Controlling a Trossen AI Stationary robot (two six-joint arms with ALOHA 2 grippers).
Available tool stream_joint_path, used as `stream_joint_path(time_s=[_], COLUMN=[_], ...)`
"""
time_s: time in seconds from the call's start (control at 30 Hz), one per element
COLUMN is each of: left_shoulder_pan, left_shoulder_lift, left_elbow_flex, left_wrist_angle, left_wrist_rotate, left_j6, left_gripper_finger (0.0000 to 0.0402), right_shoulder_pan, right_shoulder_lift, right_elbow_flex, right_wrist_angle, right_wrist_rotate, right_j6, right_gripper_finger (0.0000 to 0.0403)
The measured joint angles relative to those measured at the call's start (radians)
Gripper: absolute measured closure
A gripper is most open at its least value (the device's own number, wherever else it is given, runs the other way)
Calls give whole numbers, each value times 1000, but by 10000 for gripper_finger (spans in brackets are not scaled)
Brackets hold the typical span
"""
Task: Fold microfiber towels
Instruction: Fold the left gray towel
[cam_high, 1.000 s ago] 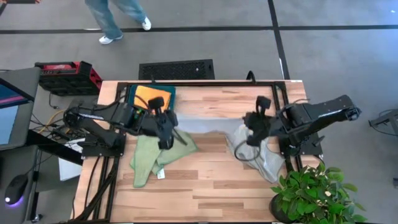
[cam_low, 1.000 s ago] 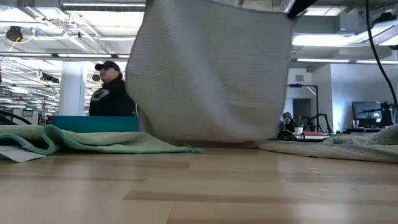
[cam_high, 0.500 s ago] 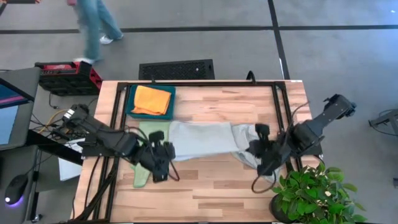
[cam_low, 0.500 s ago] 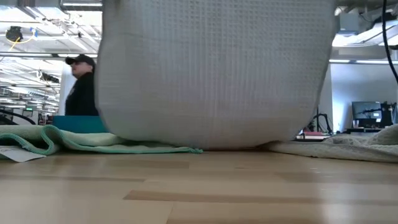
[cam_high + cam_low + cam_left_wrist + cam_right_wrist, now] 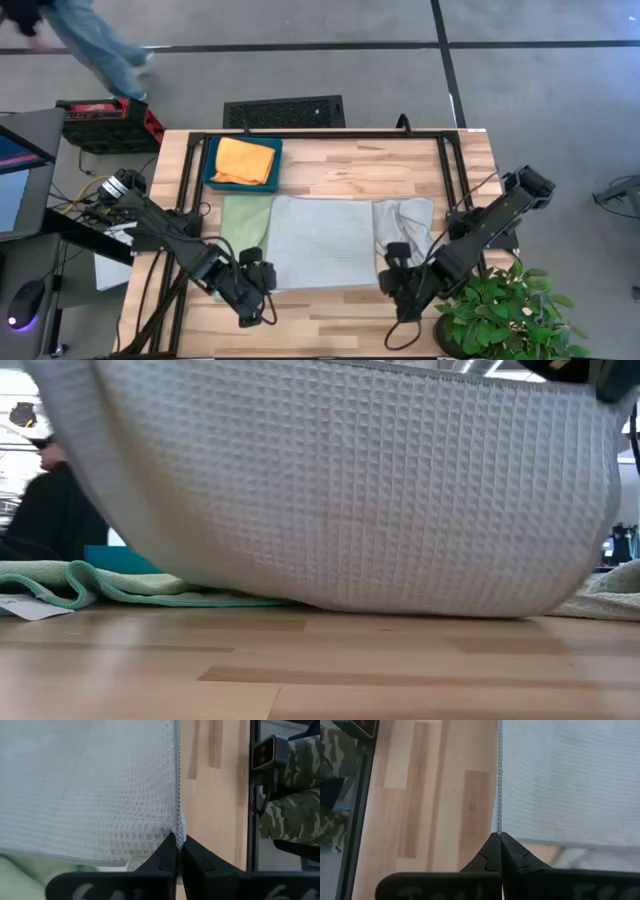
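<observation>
A pale grey waffle-weave towel [image 5: 320, 242] lies spread over the table's middle, its far part flat on the wood. In the low view the grey towel [image 5: 340, 490] sags in a curve from its raised near edge down to the table. My left gripper [image 5: 260, 286] is shut on its near left corner. My right gripper [image 5: 392, 282] is shut on its near right corner. A light green towel [image 5: 238, 215] lies partly under the grey one on the left. An orange towel [image 5: 245, 160] rests in the teal tray [image 5: 211, 160]. A second grey towel [image 5: 408, 222] lies crumpled at the right. My left gripper pinches the grey towel's near left corner [image 5: 179, 831] between its two fingertips, right at the hemmed side edge. The fingers slant down from the near side. That corner is held above the table. My right gripper pinches the near right corner [image 5: 498, 827] at the hemmed side edge between its fingertips, slanting down from the near side. The corner is lifted off the wood; the near edge between both grippers hangs a little slack.
A potted plant [image 5: 500, 310] stands at the near right corner. A black frame [image 5: 450, 150] runs along the table's far and side edges. A person [image 5: 90, 45] walks on the floor beyond the far left. Bare wood [image 5: 320, 320] lies along the near edge.
Both grippers have come down and toward the table's near edge, staying shut on the grey towel's corners. The towel, which hung open between them, has been drawn over the table and spread out, its far part laid flat over the green towel's edge.
</observation>
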Motion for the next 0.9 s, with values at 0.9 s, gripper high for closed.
stream_joint_path(time_s=[0.9], left_shoulder_pan=[42], left_shoulder_lift=[0], left_elbow_flex=[-124], left_wrist_angle=[4], left_wrist_rotate=[-138], left_j6=[-116], left_gripper_finger=[401], right_shoulder_pan=[-149], right_shoulder_lift=[126], right_elbow_flex=[0], right_wrist_angle=[-71], right_wrist_rotate=[21], right_j6=[7], right_gripper_finger=[395])
